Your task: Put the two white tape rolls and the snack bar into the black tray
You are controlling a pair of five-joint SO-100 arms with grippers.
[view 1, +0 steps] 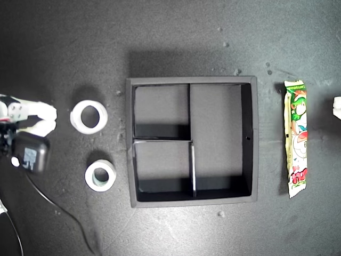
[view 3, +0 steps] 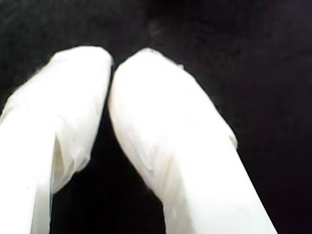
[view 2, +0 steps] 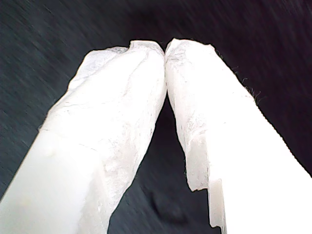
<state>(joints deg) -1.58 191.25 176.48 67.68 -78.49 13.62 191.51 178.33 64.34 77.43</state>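
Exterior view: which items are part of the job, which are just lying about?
Job:
wider tape roll
thicker tape roll
snack bar
black tray, nothing in it

Lying about:
black box with a label and its cable, on an arm at the exterior view's left
crumbs on the mat

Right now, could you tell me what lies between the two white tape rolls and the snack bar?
In the exterior view, the black tray sits between them, all its compartments empty. The wider roll and thicker roll lie at its left, the snack bar at its right.

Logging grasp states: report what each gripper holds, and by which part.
Nothing is held: my first gripper and my second gripper are both shut on nothing.
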